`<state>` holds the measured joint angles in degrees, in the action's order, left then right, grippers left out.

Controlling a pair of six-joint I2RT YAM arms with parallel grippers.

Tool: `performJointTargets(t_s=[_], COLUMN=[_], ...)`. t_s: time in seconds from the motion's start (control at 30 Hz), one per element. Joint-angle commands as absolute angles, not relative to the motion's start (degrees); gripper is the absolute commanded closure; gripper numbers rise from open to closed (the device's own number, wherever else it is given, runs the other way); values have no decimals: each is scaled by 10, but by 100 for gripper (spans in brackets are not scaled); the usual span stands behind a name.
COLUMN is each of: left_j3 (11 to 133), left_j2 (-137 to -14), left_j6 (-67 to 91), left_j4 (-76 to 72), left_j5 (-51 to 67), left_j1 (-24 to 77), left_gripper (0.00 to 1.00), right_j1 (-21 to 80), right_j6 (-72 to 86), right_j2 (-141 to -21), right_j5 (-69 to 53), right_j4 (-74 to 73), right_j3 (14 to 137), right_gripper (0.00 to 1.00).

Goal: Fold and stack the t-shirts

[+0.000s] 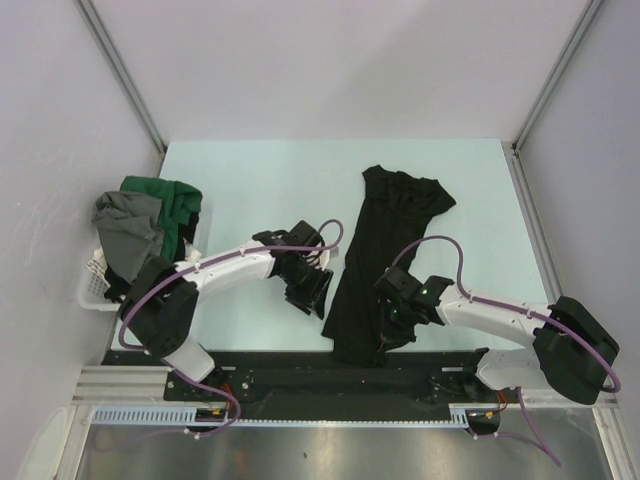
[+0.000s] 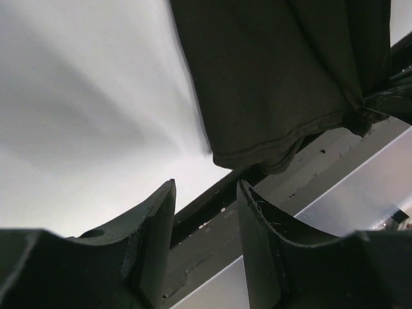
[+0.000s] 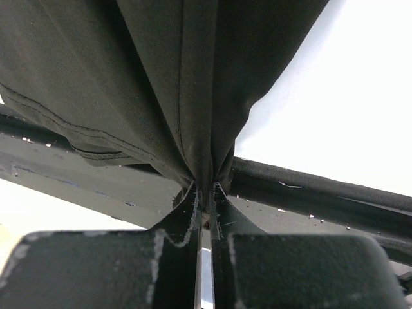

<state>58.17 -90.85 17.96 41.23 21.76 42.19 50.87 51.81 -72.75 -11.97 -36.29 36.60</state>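
Observation:
A black t-shirt (image 1: 385, 250) lies bunched lengthwise down the middle of the table, its hem hanging over the near edge. My right gripper (image 1: 385, 342) is shut on the hem's near right corner; the pinched cloth (image 3: 206, 129) rises from its fingertips. My left gripper (image 1: 305, 298) is open and empty, just left of the shirt's hem (image 2: 270, 84), not touching it. Dark green (image 1: 170, 200) and grey (image 1: 125, 225) shirts sit heaped in the basket at the left.
A white slatted basket (image 1: 92, 285) stands at the table's left edge. A black rail (image 1: 300, 365) runs along the near edge, under the hanging hem. Grey walls enclose the table on the left, right and back.

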Motion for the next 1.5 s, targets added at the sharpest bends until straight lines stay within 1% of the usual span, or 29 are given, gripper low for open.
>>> performJointTargets(t_s=[0.0,0.53,0.9,1.27,1.37,1.47], left_j3=[570,547,551,569,574,580], left_j2=[-916,-954,-976,-1012,-1020,-1021], left_j6=[190,207,214,221,223,228], left_j4=[378,338,318,294,290,292], left_j5=[269,266,243,251,260,260], left_j1=[424,483,487,497,502,506], left_gripper=[52,52,51,50,55,65], right_j1=[505,462,460,448,441,433], right_j6=[514,507,505,493,489,483], right_j2=[-729,-704,-708,-704,-701,-701], right_j5=[-133,-164,-173,-183,-184,-185], right_j4=[-365,-353,-352,-362,-366,-368], right_j3=[367,367,367,370,372,374], right_gripper=[100,100,100,100,100,100])
